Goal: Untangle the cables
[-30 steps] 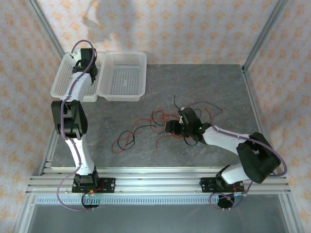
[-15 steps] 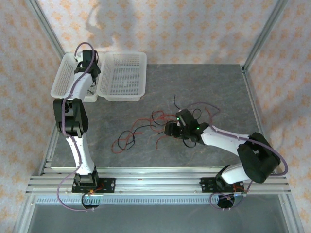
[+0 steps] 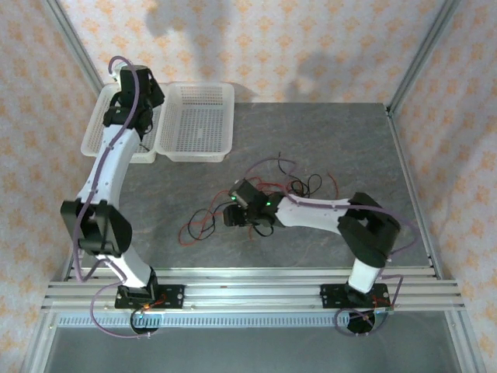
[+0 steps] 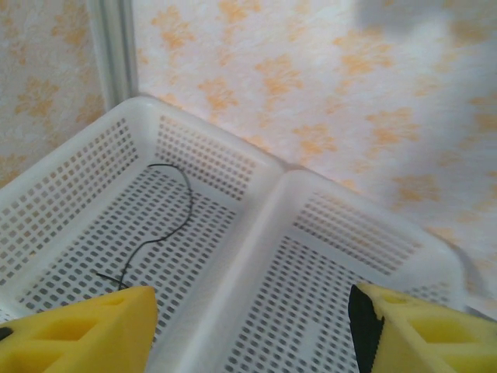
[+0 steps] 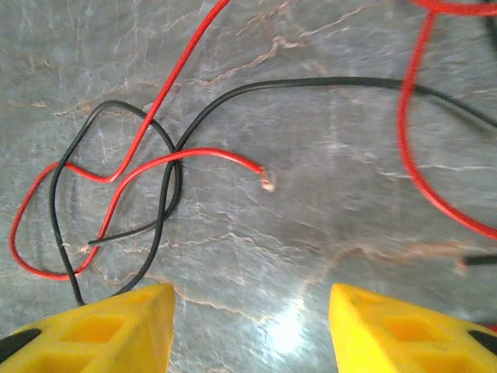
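The cables are thin red and black wires strewn over the grey table (image 3: 326, 140). One tangle of loops (image 3: 200, 224) lies at centre left, with more strands (image 3: 307, 185) to the right. My right gripper (image 3: 231, 215) hovers open just right of the left loops. In the right wrist view its jaws (image 5: 250, 305) frame bare table, and the crossed red and black loops (image 5: 132, 167) lie ahead to the left. My left gripper (image 3: 132, 101) is raised over the left basket (image 3: 92, 136), open (image 4: 252, 311) and empty. A single black wire (image 4: 167, 225) lies in that basket.
Two white perforated baskets stand side by side at the back left, the right one (image 3: 196, 152) holding nothing I can see. Metal frame posts (image 3: 74, 47) and patterned walls close in the table. A red strand (image 5: 408, 148) curves along the right of the right wrist view.
My left arm rose higher over the baskets and its gripper went from shut to open. My right gripper swept left across the table to the left loops.
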